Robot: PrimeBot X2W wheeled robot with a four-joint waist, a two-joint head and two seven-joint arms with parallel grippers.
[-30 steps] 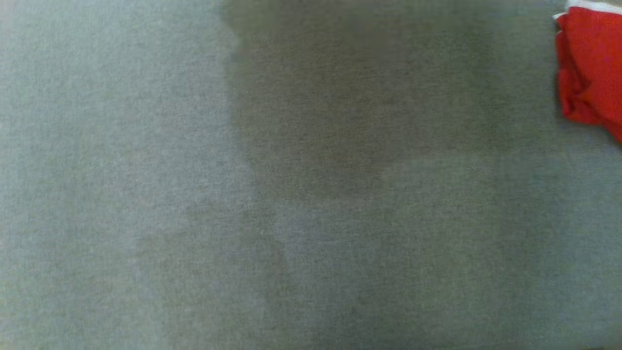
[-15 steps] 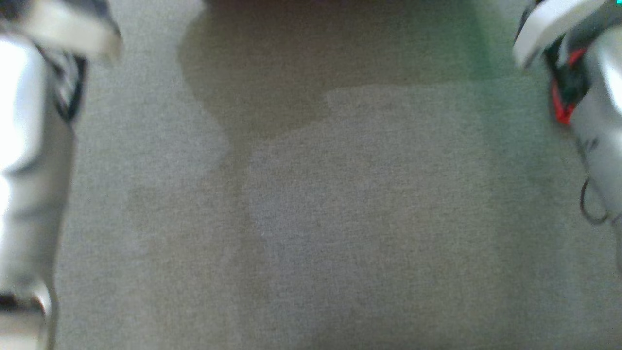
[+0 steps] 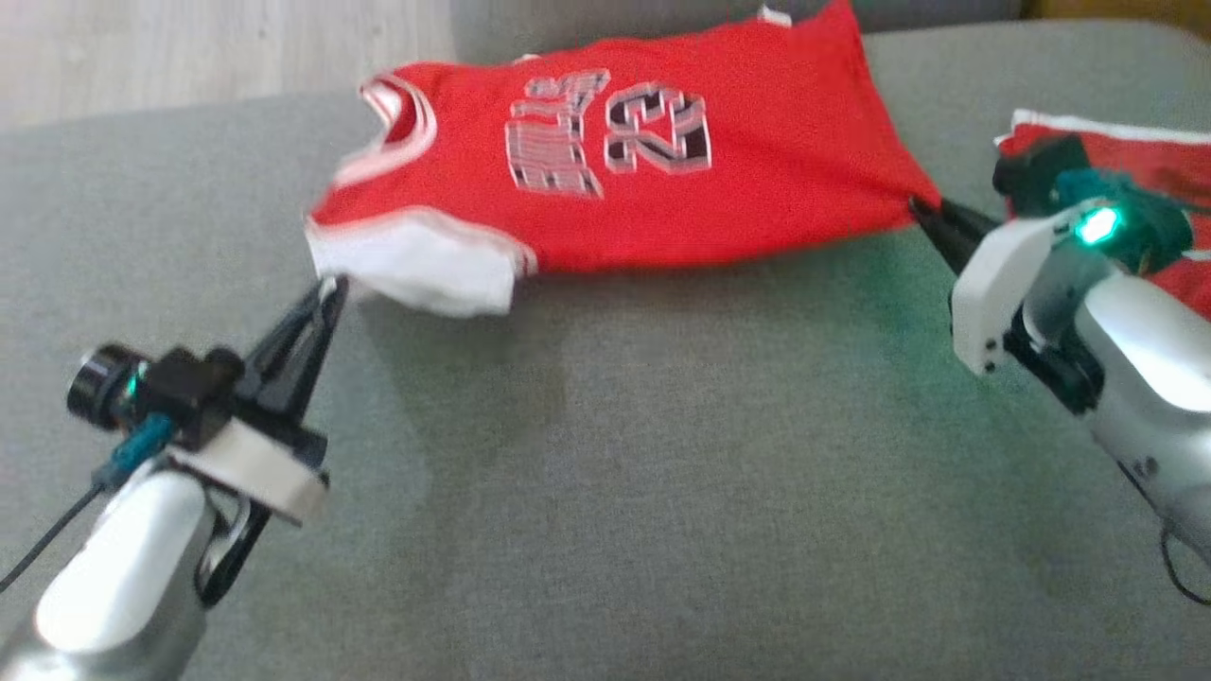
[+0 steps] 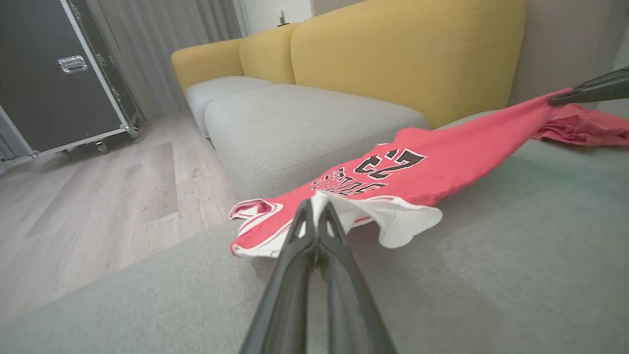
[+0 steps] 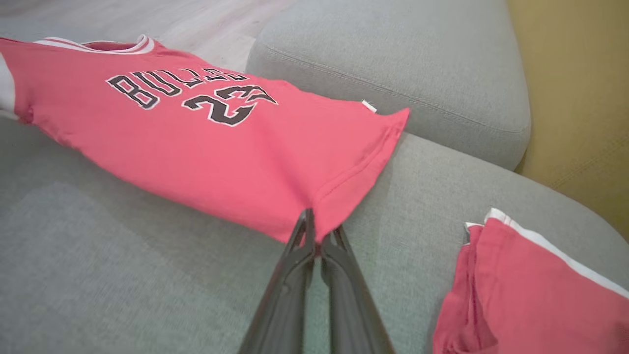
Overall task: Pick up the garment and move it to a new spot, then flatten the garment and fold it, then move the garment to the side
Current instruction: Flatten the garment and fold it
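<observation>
The garment [image 3: 662,180] is a red jersey with short white sleeves, white trim and the number 23. It hangs stretched between my two grippers, just above the grey sofa cushion [image 3: 662,492]. My left gripper [image 3: 331,288] is shut on one white sleeve, and the left wrist view shows that gripper [image 4: 314,206] pinching the garment [image 4: 417,172]. My right gripper [image 3: 922,208] is shut on a hem corner. From the right wrist, the gripper [image 5: 320,235] holds the garment [image 5: 221,147] at its lower edge.
A second red garment with white trim [image 3: 1145,156] lies on the cushion behind my right arm [image 5: 516,290]. Beyond the cushion are another grey seat [image 4: 304,123], a yellow sofa back [image 4: 403,54], a wooden floor [image 4: 98,196] and a black wheeled case [image 4: 59,73].
The head camera has swung up: earlier it saw mostly bare grey cushion and blurred arms, and now it sees the jersey stretched between both shut grippers.
</observation>
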